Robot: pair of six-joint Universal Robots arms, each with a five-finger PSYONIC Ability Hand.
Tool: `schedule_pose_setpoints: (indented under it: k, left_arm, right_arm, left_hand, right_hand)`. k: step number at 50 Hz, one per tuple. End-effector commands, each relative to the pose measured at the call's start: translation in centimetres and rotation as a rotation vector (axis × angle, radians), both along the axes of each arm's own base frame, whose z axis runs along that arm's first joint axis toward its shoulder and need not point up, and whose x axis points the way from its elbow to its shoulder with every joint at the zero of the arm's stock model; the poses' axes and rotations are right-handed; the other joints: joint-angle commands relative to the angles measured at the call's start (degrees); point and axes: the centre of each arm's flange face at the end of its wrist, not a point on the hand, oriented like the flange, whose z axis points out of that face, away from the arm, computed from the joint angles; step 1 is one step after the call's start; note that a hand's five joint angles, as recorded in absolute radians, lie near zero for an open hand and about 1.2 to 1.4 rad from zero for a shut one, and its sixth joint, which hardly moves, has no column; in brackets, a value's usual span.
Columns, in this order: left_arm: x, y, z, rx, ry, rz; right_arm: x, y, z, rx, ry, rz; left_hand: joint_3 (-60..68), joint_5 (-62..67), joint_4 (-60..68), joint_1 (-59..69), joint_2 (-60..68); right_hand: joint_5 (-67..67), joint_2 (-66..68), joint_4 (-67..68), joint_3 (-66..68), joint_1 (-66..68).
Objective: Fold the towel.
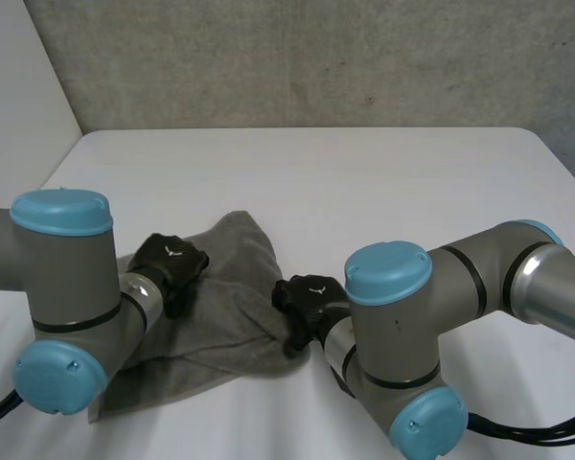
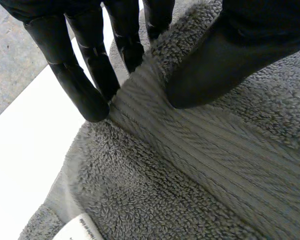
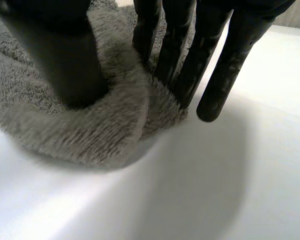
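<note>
Both arms (image 1: 412,326) bent low over the table (image 1: 364,182). Left hand (image 1: 168,261) and right hand (image 1: 307,302) each pinched an opposite edge of the towel (image 1: 230,316) between thumb and fingers, presumably to lift it for folding.

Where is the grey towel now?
In the head view, the towel lies bunched on the near left of the white table, between the left robot hand and the right robot hand, both pinching it.

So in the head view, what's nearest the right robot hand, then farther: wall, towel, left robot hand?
1. towel, pinched by the right robot hand.
2. left robot hand, on the towel's other side.
3. wall, beyond the table's far edge.
</note>
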Motion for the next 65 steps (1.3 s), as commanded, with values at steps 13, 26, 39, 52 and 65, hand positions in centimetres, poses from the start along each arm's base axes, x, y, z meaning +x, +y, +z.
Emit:
schedule_pose_setpoints:
  k: [13, 26, 39, 52, 65]
  left_arm:
    - [-2.1, -5.0, 17.0, -0.589, 0.339, 0.057]
    - [-0.7, -4.0, 29.6, -0.969, 0.609, 0.164]
    - [-1.4, -3.5, 16.1, -0.610, 0.400, 0.083]
    - [0.6, 0.3, 4.2, -0.370, 0.277, 0.053]
    - [1.6, 2.5, 2.9, -0.364, 0.261, 0.041]
  right_arm:
    - [-0.3, -9.9, 18.4, -0.761, -0.065, -0.091]
    - [-1.9, -9.7, 30.7, -1.315, -0.124, -0.047]
    - [-1.6, -8.4, 19.9, -0.975, 0.067, 0.082]
    - [-4.4, -4.4, 6.4, -0.514, 0.323, 0.200]
    - [-5.7, -3.4, 9.9, -0.479, 0.327, 0.193]
  left_hand:
    - [-7.0, -15.0, -6.2, 0.1, -4.8]
    - [-7.0, -15.0, -6.2, 0.1, -4.8]
    - [-7.0, -15.0, -6.2, 0.1, -4.8]
    - [-7.0, -15.0, -6.2, 0.1, -4.8]
    - [-7.0, -15.0, -6.2, 0.1, -4.8]
  right_hand:
    - [16.6, 15.6, 16.6, 17.6, 15.5]
    - [16.6, 15.6, 16.6, 17.6, 15.5]
    - [16.6, 15.6, 16.6, 17.6, 15.5]
    - [16.6, 15.6, 16.6, 17.6, 15.5]
    - [-53.4, -54.4, -53.4, -52.4, -54.5]
